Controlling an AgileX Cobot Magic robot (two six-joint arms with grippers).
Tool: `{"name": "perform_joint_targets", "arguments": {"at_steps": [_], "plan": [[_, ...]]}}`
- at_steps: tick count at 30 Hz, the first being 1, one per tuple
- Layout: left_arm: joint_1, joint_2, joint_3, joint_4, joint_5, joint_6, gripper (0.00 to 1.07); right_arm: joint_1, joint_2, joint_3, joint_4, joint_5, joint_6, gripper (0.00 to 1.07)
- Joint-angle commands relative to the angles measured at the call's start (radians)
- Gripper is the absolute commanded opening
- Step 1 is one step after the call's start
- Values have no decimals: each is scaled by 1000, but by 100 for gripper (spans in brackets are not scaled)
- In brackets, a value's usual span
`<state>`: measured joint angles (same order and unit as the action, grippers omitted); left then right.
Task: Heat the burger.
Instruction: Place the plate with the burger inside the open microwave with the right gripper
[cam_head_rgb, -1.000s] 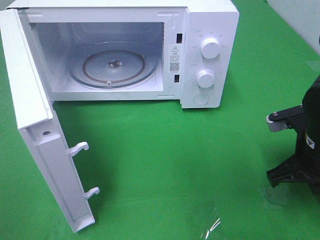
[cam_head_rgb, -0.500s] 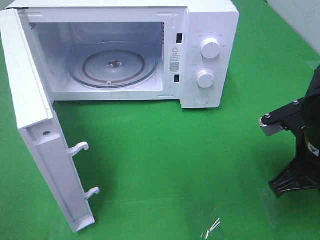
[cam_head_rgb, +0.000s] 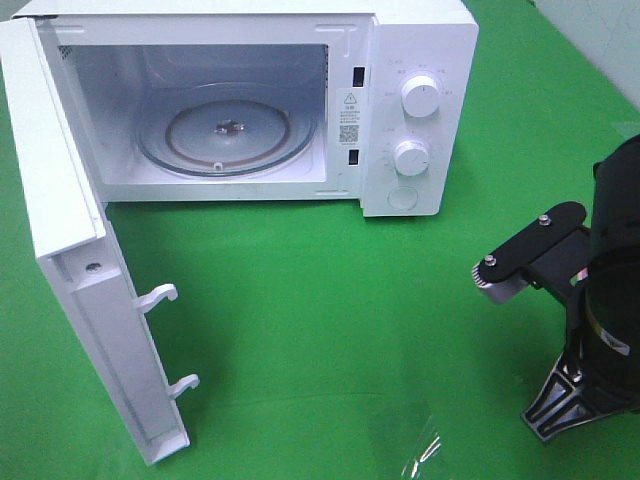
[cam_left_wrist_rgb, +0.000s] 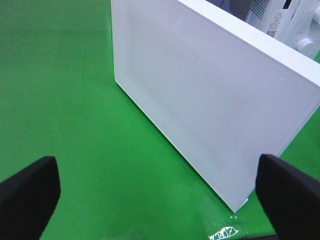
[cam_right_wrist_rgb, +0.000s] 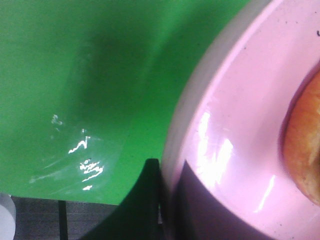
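Green cloth (cam_head_rgb: 350, 330) is covering the table, and on it the white microwave (cam_head_rgb: 440, 60) is standing with its door (cam_head_rgb: 70, 260) swung wide and its glass turntable (cam_head_rgb: 225, 135) lying bare, so the opening step looks done to me. I am seeing the burger (cam_right_wrist_rgb: 305, 145) only in the right wrist view, as a slice of golden bun sitting on the pink plate (cam_right_wrist_rgb: 225, 110). That puts it out by the right arm (cam_head_rgb: 600, 300), past the edge of the high view and well apart from the oven. My right gripper (cam_right_wrist_rgb: 167, 200) is pinching the plate's rim, one finger on either side. I cannot tell whether the plate is resting on the cloth or hanging just above it. My left gripper (cam_left_wrist_rgb: 157, 195) is waiting with its jaws spread wide and holding nothing, facing the door's outer face. Left to do, as I am judging it: carrying the plate in, shutting the door and setting the dials.
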<state>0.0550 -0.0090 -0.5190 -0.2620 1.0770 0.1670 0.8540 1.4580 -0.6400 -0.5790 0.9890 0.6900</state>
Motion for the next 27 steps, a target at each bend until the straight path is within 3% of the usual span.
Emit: {"name": "perform_joint_targets", "arguments": {"at_steps": [1,6,7,12,14,27], "plan": [[-4,-12,2,-4,-6,0,99,25,-14,5,-47,45,13,0],[-4,-12,2,-4,-6,0,99,105,-25,10,-43,58,13,0],[-4,-12,2,-4,-6,0,99,158,-25,26,-43,63,13,0],[-4,-12,2,-4,-6,0,99,209,-25,45,-43,64,13,0],[-4,-12,2,-4,-6,0,99,281,-25,58,-43,65,13,0],[-4,-12,2,-4,-6,0,99,433,-25,58,-51,61,-2,0]]}}
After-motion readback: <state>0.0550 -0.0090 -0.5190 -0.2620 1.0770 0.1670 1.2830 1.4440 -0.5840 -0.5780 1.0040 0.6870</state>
